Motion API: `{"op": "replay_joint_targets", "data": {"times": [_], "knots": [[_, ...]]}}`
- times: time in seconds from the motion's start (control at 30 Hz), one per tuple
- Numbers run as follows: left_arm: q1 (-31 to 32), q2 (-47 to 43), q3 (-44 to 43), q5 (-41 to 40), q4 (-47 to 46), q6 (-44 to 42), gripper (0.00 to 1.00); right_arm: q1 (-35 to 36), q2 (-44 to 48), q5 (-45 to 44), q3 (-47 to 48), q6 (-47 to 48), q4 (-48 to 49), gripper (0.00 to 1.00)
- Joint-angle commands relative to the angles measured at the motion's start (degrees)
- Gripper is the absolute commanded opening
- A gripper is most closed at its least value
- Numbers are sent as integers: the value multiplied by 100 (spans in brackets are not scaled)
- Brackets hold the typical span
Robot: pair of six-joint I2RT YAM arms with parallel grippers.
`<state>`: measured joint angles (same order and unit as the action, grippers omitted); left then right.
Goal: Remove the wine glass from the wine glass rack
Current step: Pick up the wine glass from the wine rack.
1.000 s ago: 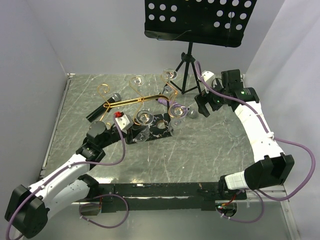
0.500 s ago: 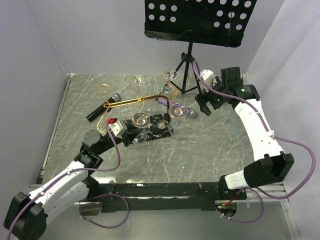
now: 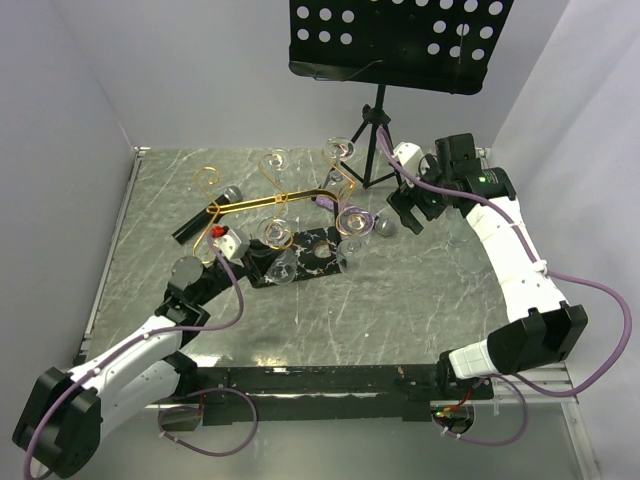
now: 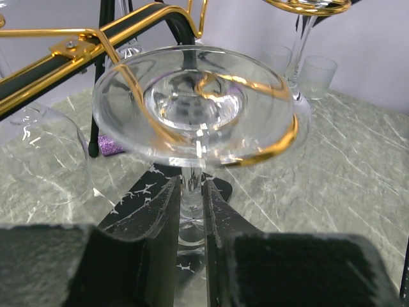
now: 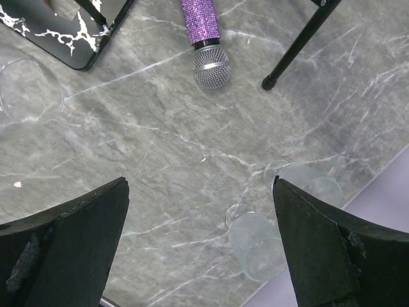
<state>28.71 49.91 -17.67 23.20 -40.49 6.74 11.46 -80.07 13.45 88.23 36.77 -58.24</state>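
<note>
The glass is hanging upside down on the rack, near the middle of the table. Its round foot is sitting uppermost over a gold curl of the rack, and its stem is running straight down from there, so the long axis is standing upright with the bowl end pointing at the table. The bowl itself is lying hidden below the fingers in the left wrist view. The left gripper is clenching the stem just under the foot, one black finger pressing on each side. The right gripper is hovering well apart toward the far right, over bare marble. Its fingers are spreading wide and holding nothing, with a purple microphone and a small tumbler on the table beneath it.
</note>
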Motion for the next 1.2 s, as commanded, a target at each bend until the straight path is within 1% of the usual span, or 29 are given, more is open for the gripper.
{"op": "replay_joint_targets", "data": {"times": [0.0,0.23,0.47,0.6,0.67,0.77,0.93,1.17], "knots": [[-32,176,-482,-53,-635,108,1,31,237,-80,-200,32,111,100],[-23,441,-667,-53,-873,108,1,31,431,-132,-525,5,216,100],[21,502,-685,-61,-881,82,1,31,440,-159,-570,-12,208,100],[82,642,-746,-26,-969,-181,1,31,396,-150,-535,-12,190,100],[82,704,-808,-52,-926,-313,1,40,361,-150,-508,-12,190,100],[108,731,-843,-298,-838,-410,1,58,317,-150,-473,-30,208,100],[196,643,-852,-659,-715,-253,1,75,308,-176,-490,-39,234,100],[284,502,-1001,-651,-214,-287,1,75,326,-168,-578,-83,322,100]]}}
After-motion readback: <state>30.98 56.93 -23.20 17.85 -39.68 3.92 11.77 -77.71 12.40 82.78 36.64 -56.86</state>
